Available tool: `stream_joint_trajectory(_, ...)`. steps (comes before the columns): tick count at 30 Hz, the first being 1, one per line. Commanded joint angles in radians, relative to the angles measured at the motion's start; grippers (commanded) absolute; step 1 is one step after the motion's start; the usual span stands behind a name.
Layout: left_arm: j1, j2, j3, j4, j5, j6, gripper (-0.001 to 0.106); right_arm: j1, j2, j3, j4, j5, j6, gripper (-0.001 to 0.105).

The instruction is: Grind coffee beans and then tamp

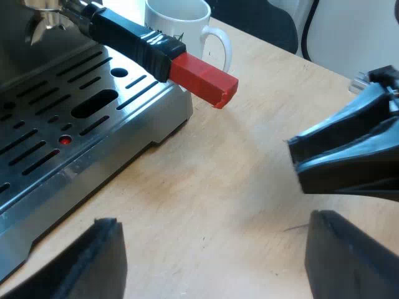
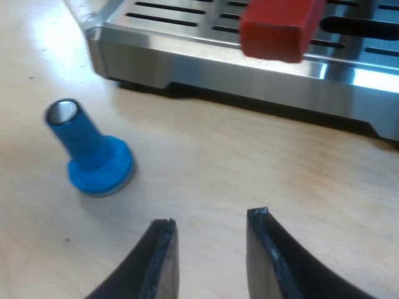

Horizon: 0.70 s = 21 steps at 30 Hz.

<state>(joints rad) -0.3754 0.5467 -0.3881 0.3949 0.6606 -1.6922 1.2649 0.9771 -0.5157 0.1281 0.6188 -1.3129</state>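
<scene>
Tamper (image 2: pixel 95 159) standing in right wrist view; mug (image 1: pixel 181 23) in left; left jaws wide, right jaws narrow, empty.

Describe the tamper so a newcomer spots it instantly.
Start at the espresso machine's drip tray. On the wooden table off the tray's edge stands the tamper, ahead of my right gripper. It is the only blue thing: a short stem on a round base.
</scene>
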Motion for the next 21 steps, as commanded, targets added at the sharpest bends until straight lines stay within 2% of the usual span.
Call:
stream_joint_trajectory(1, -0.005, -0.003, -0.001, -0.004, 0.010, -0.001, 0.063, 0.025, -0.035, -0.039, 0.065, 0.019, -0.006, 0.030)
stream_joint_trajectory(3, -0.005, -0.003, -0.001, -0.004, 0.010, -0.001, 0.063, 0.035, -0.048, -0.068, 0.139, 0.036, -0.006, 0.030)
stream_joint_trajectory(5, -0.005, -0.003, -0.001, -0.004, 0.010, -0.001, 0.063, 0.036, -0.055, -0.108, 0.205, 0.036, -0.006, 0.038)
stream_joint_trajectory(7, -0.005, -0.003, -0.001, -0.004, 0.010, -0.001, 0.063, 0.036, -0.055, -0.160, 0.274, 0.036, -0.006, 0.055)
stream_joint_trajectory(9, -0.005, -0.003, -0.001, -0.004, 0.010, -0.001, 0.063, 0.036, -0.055, -0.185, 0.282, 0.034, -0.008, 0.062)
stream_joint_trajectory(17, -0.005, -0.003, -0.001, -0.003, 0.010, -0.001, 0.063, 0.028, -0.055, -0.274, 0.285, 0.035, -0.008, 0.063)
stream_joint_trajectory(21, -0.005, -0.003, -0.001, 0.005, 0.010, -0.001, 0.063, -0.009, -0.053, -0.322, 0.383, 0.035, -0.008, 0.063)
